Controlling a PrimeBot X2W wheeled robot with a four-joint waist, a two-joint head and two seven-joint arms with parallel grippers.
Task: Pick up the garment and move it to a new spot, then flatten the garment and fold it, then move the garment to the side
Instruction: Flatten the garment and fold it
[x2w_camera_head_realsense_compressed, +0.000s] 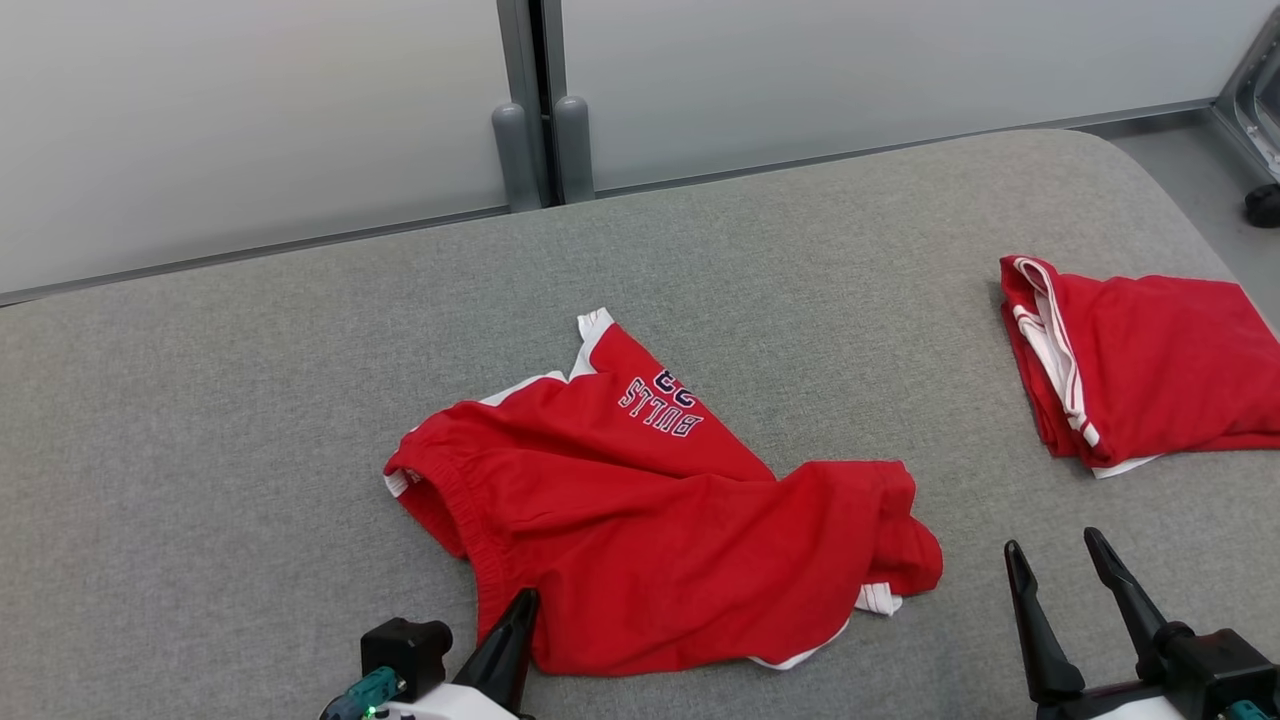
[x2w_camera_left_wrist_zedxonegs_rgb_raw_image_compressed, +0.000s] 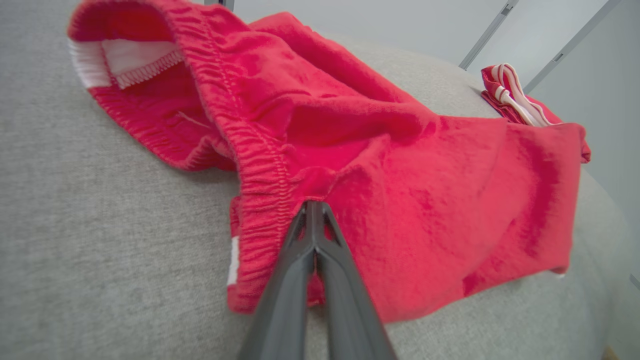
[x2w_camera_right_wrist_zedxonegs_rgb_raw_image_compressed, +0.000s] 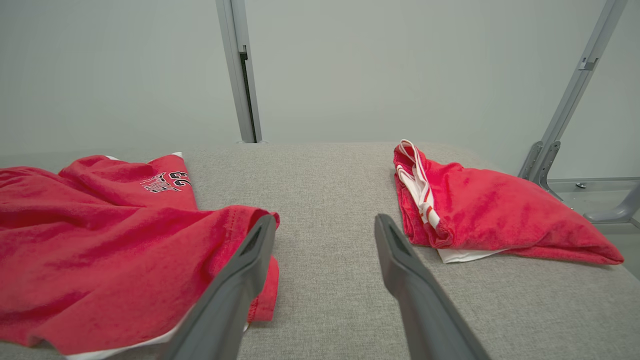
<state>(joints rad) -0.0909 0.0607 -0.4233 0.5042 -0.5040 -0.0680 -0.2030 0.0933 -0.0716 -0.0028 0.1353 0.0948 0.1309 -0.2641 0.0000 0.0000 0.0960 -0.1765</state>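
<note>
A crumpled pair of red shorts, the garment (x2w_camera_head_realsense_compressed: 620, 500), lies in the middle of the grey padded table (x2w_camera_head_realsense_compressed: 250, 400), with white trim and navy lettering at its far end. My left gripper (x2w_camera_head_realsense_compressed: 525, 597) is at the garment's near edge. In the left wrist view the left gripper (x2w_camera_left_wrist_zedxonegs_rgb_raw_image_compressed: 312, 204) has its fingers pressed together, pinching a pucker of the garment (x2w_camera_left_wrist_zedxonegs_rgb_raw_image_compressed: 425, 200) right beside the elastic waistband. My right gripper (x2w_camera_head_realsense_compressed: 1052, 540) stands open over bare table just right of the garment. In the right wrist view the right gripper (x2w_camera_right_wrist_zedxonegs_rgb_raw_image_compressed: 325, 220) is wide apart, with the garment (x2w_camera_right_wrist_zedxonegs_rgb_raw_image_compressed: 100, 225) to its left.
A second red garment (x2w_camera_head_realsense_compressed: 1150, 370), folded, lies at the table's right edge; the folded garment (x2w_camera_right_wrist_zedxonegs_rgb_raw_image_compressed: 490, 210) is ahead and right of my right fingers. Frosted wall panels and a grey post (x2w_camera_head_realsense_compressed: 530, 100) stand behind the table. The table's right corner rounds off to floor (x2w_camera_head_realsense_compressed: 1190, 170).
</note>
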